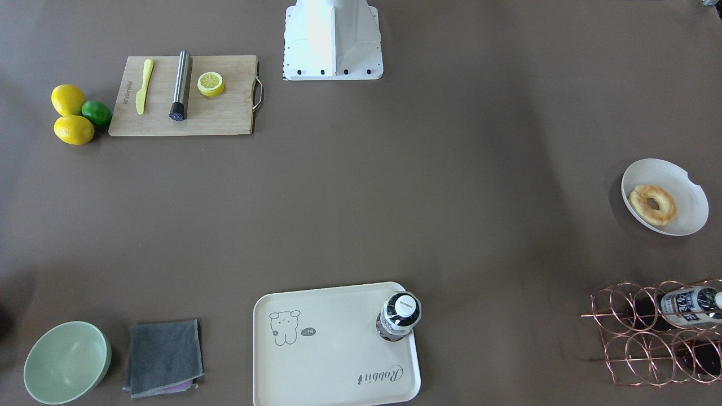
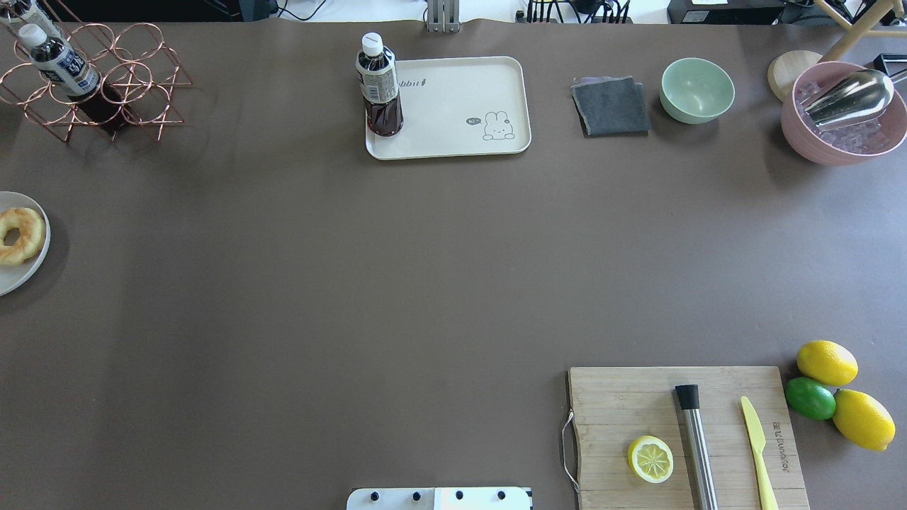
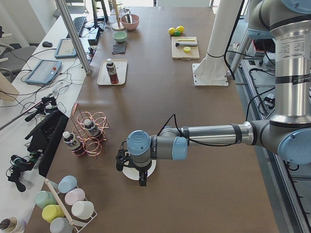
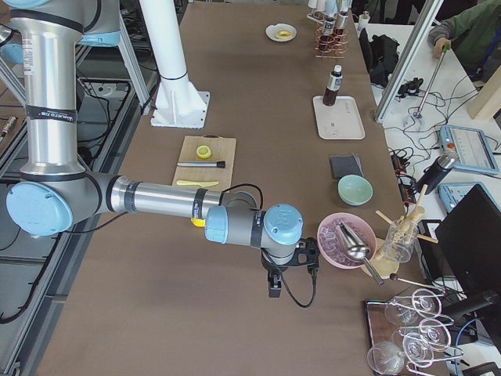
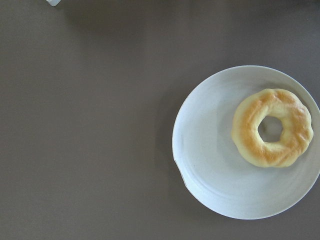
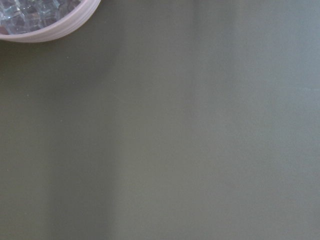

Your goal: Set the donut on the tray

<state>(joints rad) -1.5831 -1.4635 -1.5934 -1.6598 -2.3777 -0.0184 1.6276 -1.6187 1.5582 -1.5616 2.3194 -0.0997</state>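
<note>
The golden donut [image 1: 652, 204] lies on a round white plate [image 1: 685, 208] near the table's end on my left; it also shows in the overhead view [image 2: 20, 235] and the left wrist view [image 5: 272, 127]. The cream tray [image 1: 333, 349] with the grey drawing sits at the far edge [image 2: 453, 106]. A dark bottle [image 2: 379, 85] stands upright on its corner. My left gripper [image 3: 130, 174] hangs over the plate [image 3: 148, 171]; I cannot tell if it is open. My right gripper [image 4: 291, 278] is beside a pink bowl [image 4: 344, 239]; I cannot tell its state.
A copper wire rack [image 2: 99, 88] with bottles stands at the far left. A grey cloth [image 2: 611, 106] and a green bowl [image 2: 697, 90] lie right of the tray. A wooden cutting board [image 2: 638, 411] holds a lemon half, a muddler and a knife; lemons and a lime [image 2: 811, 397] lie beside it.
</note>
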